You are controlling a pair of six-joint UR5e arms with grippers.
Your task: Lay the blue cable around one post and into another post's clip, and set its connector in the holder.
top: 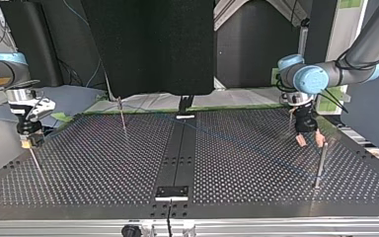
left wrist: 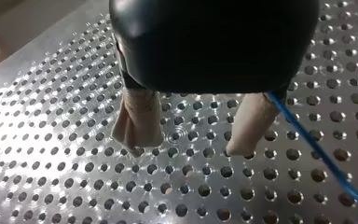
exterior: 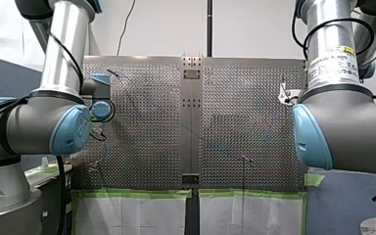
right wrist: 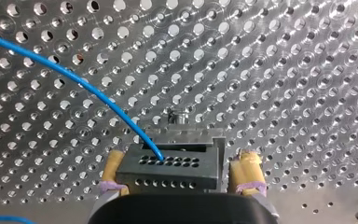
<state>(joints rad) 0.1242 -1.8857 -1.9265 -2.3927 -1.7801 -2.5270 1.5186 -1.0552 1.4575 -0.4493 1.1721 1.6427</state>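
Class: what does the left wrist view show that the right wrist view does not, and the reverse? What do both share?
Only the left wrist view: my left gripper, open, beige pads, nothing between them. Only the right wrist view: the dark grey holed connector block that the thin blue cable plugs into. Both: that cable and the perforated metal table.

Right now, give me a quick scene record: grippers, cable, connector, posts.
left gripper: open, empty, over the table
right gripper: open around connector
blue cable: enters the connector's top; also runs beside one left gripper finger
near post: upright, beside left gripper in top view
far post: upright, in top view's left half
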